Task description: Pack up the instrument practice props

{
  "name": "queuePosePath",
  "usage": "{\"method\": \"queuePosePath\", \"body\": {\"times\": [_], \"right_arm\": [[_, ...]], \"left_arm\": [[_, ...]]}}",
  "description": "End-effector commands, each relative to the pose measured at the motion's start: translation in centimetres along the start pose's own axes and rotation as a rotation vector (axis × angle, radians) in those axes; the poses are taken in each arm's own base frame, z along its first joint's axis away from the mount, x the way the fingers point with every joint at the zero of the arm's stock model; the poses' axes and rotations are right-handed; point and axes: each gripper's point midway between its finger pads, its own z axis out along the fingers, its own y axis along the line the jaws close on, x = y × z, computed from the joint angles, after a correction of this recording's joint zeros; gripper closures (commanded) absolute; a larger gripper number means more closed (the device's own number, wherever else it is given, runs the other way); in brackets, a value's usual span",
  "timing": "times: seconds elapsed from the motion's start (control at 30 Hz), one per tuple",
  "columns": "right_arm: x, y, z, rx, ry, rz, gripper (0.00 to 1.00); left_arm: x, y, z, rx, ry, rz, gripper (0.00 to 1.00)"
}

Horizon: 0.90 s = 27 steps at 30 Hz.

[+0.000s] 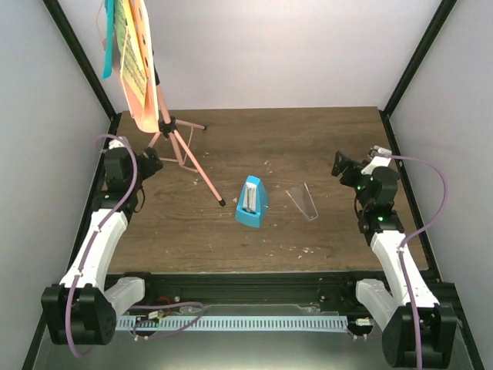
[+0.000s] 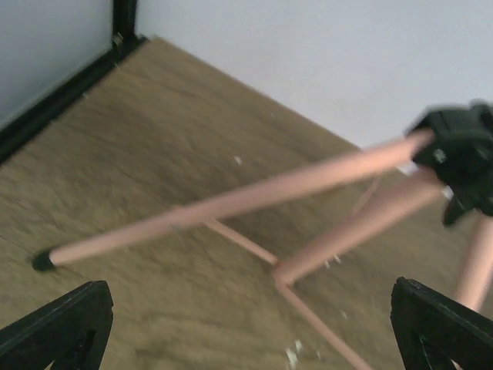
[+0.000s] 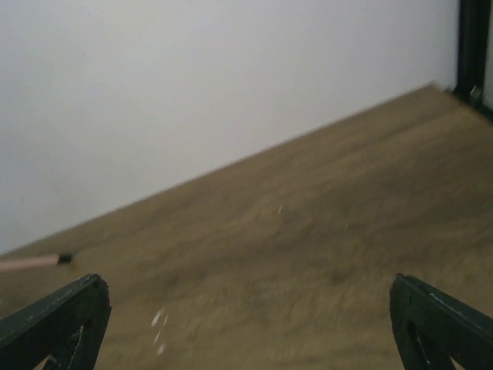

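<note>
Left gripper (image 2: 250,324), jaws spread, is aimed at the stand (image 2: 308,181); right gripper (image 3: 246,324) is spread, empty. Stand isn't picked up; no leg is pinched.

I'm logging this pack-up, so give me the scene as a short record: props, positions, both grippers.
music stand: upright, rear left, legs spread
music sheets: yellow and blue, on the stand's desk
metronome: mid-table, standing, uncovered
clear cover: lying right of the metronome, apart
left gripper: open, facing the stand's legs
right gripper: open, holding nothing, right side
</note>
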Motion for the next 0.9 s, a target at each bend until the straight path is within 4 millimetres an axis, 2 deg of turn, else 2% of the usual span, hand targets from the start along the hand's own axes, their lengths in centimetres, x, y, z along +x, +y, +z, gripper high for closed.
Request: {"method": "queuePosePath", "body": {"times": [0.0,0.17,0.3,0.43,0.53,0.63,0.73,0.8,0.87], "right_arm": [[3.5,1.9,-1.8,-0.101,0.221,0.081,0.0],[4.1,5.7,-3.8,-0.293,0.351,0.082,0.0],[4.6,9.1,-5.7,-0.489,0.47,0.106,0.0],[6.6,12.5,-7.9,-0.705,0.576,0.133,0.0],[8.9,15.4,-9.0,-0.778,0.613,0.046,0.0],[10.8,17.8,-9.5,-0.821,0.601,-0.039,0.0],[11.8,19.7,-10.2,-0.886,0.567,-0.098,0.0],[11.9,20.4,-10.0,-0.877,0.526,-0.149,0.0],[11.9,21.3,-9.8,-0.845,0.477,-0.236,0.0]], "left_arm": [[3.1,-2.6,-2.7,0.151,0.218,0.017,0.0],[4.9,-5.7,-5.7,0.359,0.331,0.03,0.0],[7.0,-8.2,-9.1,0.579,0.406,0.094,0.01],[9.3,-12.3,-12.2,0.838,0.461,0.122,0.01],[11.7,-14.9,-13.6,0.894,0.531,0.252,0.03],[13.1,-17.0,-14.2,0.955,0.542,0.357,0.03],[13.2,-18.3,-14.4,1.024,0.547,0.36,0.03],[12.8,-18.7,-13.9,1.028,0.508,0.389,0.03],[12.2,-18.2,-12.5,0.958,0.446,0.435,0.04]]}}
